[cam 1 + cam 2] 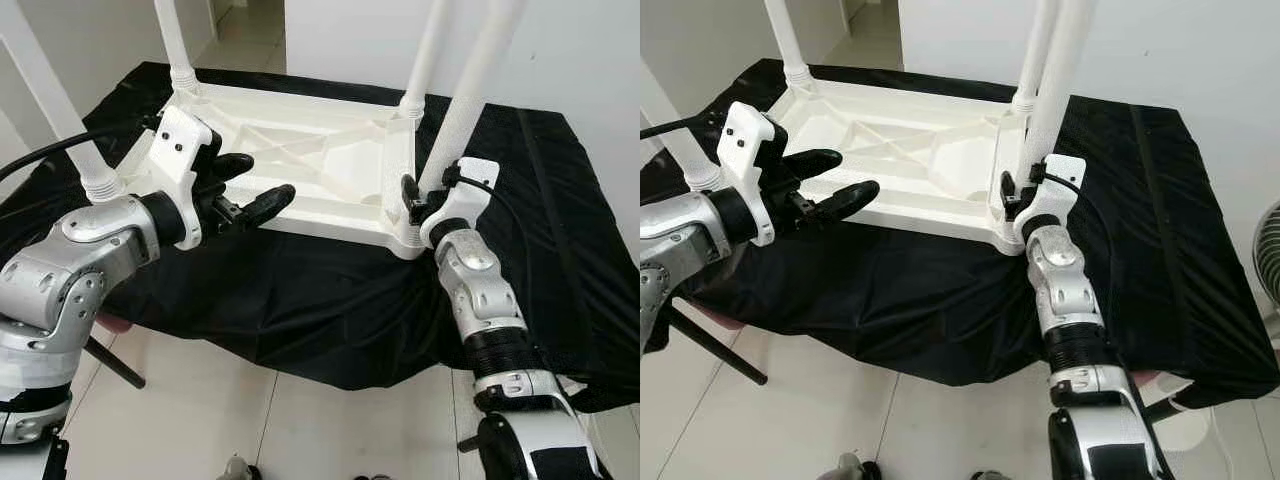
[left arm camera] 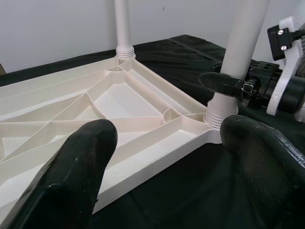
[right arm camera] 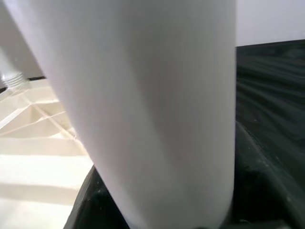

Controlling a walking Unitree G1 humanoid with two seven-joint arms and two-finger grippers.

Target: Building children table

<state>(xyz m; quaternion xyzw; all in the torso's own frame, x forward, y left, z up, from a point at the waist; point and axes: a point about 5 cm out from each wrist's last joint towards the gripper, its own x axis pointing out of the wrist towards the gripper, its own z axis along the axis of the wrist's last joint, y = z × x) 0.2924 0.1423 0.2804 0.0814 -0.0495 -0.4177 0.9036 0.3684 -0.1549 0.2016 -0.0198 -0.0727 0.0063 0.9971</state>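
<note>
**Right gripper clamps the near-right leg; left gripper gapes over the tabletop**

Right gripper (image 1: pixel 412 205) is closed around the near-right leg (image 1: pixel 470 95) low down, just above its socket at the near right corner of the upturned white tabletop (image 1: pixel 300 160). Left gripper (image 1: pixel 250 185) hangs with its two black fingers (image 2: pixel 81 162) spread apart and holding nothing, over the tabletop's near edge, toward its near left corner beside the near-left leg (image 1: pixel 50 95). The tabletop lies ribbed underside up on a black cloth (image 1: pixel 330 300), toward the cloth's far edge. Two more white legs, the far-left leg (image 1: pixel 172 40) and the far-right leg (image 1: pixel 425 55), stand upright in its far corners. Pale floor tiles (image 1: pixel 250 420) lie below the cloth's near edge.
</note>
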